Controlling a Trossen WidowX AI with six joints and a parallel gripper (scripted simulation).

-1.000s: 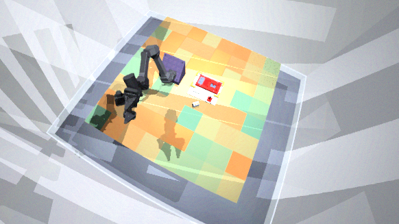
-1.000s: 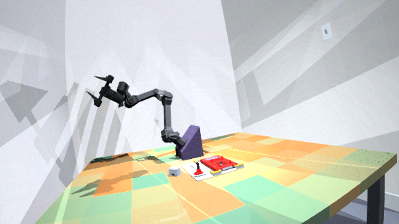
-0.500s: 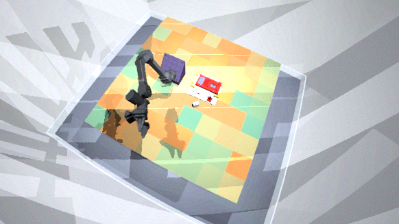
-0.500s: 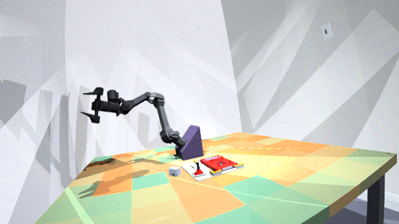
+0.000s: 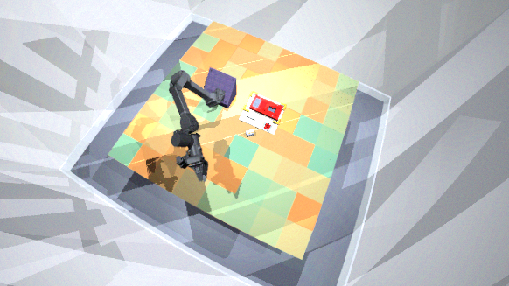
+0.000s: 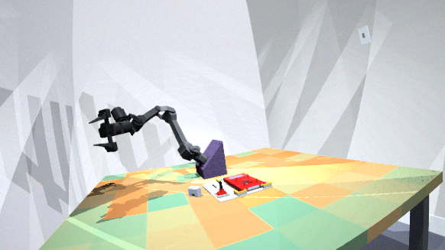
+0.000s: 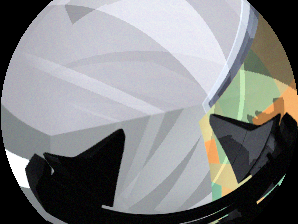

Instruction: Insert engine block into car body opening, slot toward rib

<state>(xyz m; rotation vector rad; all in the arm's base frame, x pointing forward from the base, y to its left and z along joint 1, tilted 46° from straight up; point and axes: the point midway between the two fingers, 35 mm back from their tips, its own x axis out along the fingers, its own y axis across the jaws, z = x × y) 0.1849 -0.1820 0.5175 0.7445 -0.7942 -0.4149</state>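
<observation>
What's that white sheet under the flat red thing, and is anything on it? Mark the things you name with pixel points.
Around the red piece (image 5: 262, 107) (image 6: 238, 183), a white board (image 5: 250, 121) (image 6: 226, 198) shows, with a small red part (image 5: 268, 126) (image 6: 221, 193) on it. Whatever lies directly beneath the red piece is covered.

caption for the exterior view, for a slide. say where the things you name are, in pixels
Black robot arm, open fingers raised (image 6: 105, 129), beside a small grey block (image 6: 194, 191) and red car body (image 6: 245, 182)

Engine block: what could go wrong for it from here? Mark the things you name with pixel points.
The block (image 5: 249, 133) (image 6: 194, 191) sits close beside the white plate (image 5: 247, 120) (image 6: 228, 199), so a low approach might bump that. The upright red part (image 5: 268, 126) (image 6: 221, 192) could be knocked on the way to the car body (image 5: 266, 107) (image 6: 245, 182). The open hand (image 5: 204, 179) (image 6: 92, 134) points well away, so alignment may drift.
</observation>
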